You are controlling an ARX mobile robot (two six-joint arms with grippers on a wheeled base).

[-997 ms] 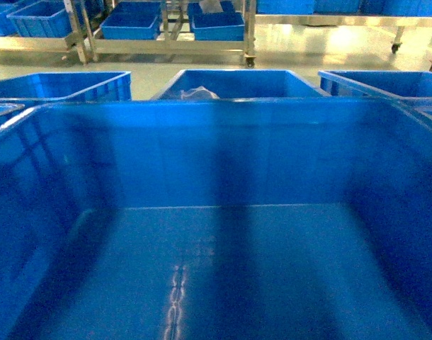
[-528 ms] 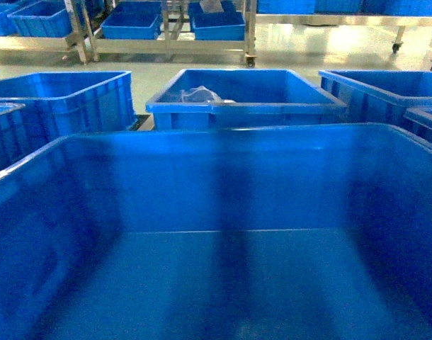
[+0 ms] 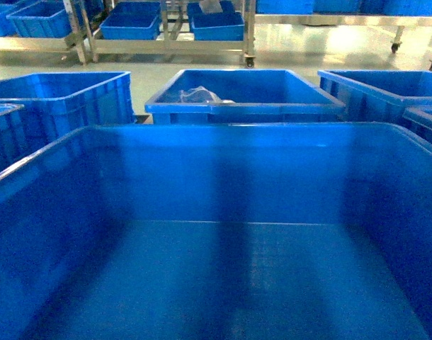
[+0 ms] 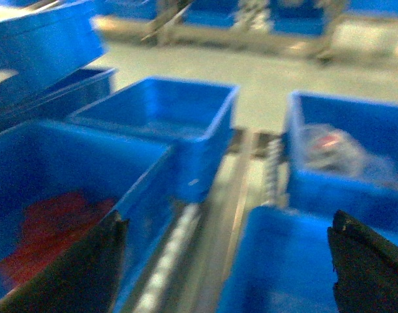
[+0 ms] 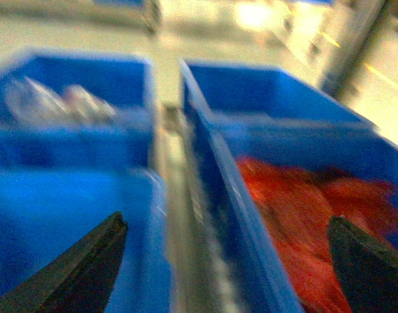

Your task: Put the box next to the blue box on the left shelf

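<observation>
The box [image 3: 223,276] fills the lower part of the head view, open top up, its far wall and flat floor bare and its rim running across the middle of the picture. Beyond it stand 3 more blue crates in a row: a left crate [image 3: 67,95], a middle crate [image 3: 244,95] holding a clear plastic bag [image 3: 196,93], and a right crate [image 3: 386,88]. Further back, a metal rack [image 3: 166,42] carries smaller blue bins near the floor. In the left wrist view, which is blurred, the left hand [image 4: 228,267] has its 2 dark fingers [image 4: 88,267] spread wide at the bottom corners, 1 over a crate with something red [image 4: 49,228] in it, the other over the box's far part; whether it grips anything I cannot tell. The right wrist view, also blurred, shows the right hand [image 5: 228,267] with fingers equally spread, a crate of red material [image 5: 310,215] to its right; its grip cannot be told either.
</observation>
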